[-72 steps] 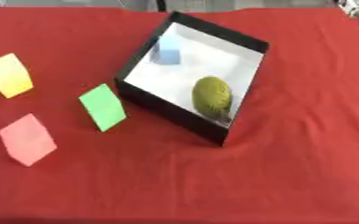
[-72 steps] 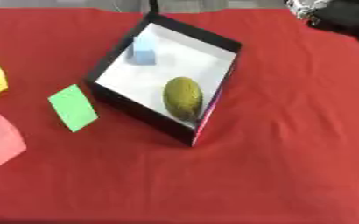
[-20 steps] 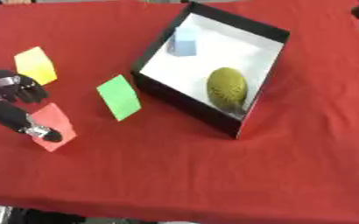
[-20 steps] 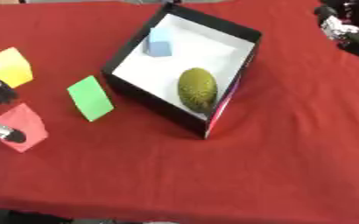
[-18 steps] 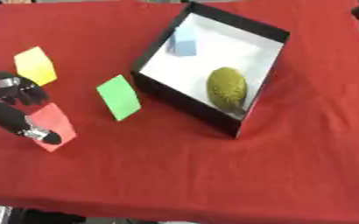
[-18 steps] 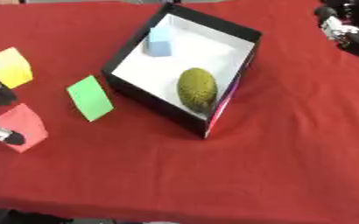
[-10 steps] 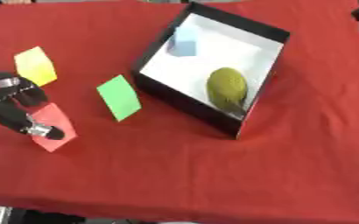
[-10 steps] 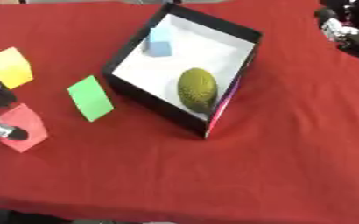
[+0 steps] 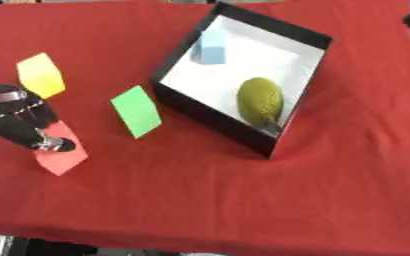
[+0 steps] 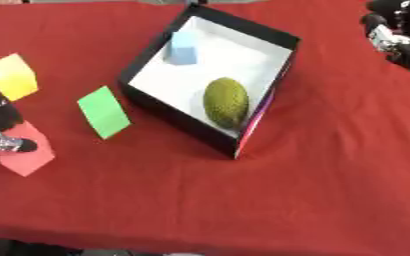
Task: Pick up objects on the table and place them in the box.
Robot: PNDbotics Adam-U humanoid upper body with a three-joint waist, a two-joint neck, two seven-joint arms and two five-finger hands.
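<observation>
Fingers (image 9: 55, 145) of the left hand (image 9: 20, 125) now curl onto the pink block (image 9: 61, 155), which sits on the table (image 9: 243, 200) left of the box (image 9: 210, 117); moments ago no hand was there, so a lift looks imminent. The right hand (image 10: 399, 27) waits far right, its grip unclear.

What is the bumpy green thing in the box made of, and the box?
The olive-green bumpy fruit looks like matte plastic or foam, judging by its dull pebbled skin. The box looks like cardboard: thin flat black walls, plain white inside.
</observation>
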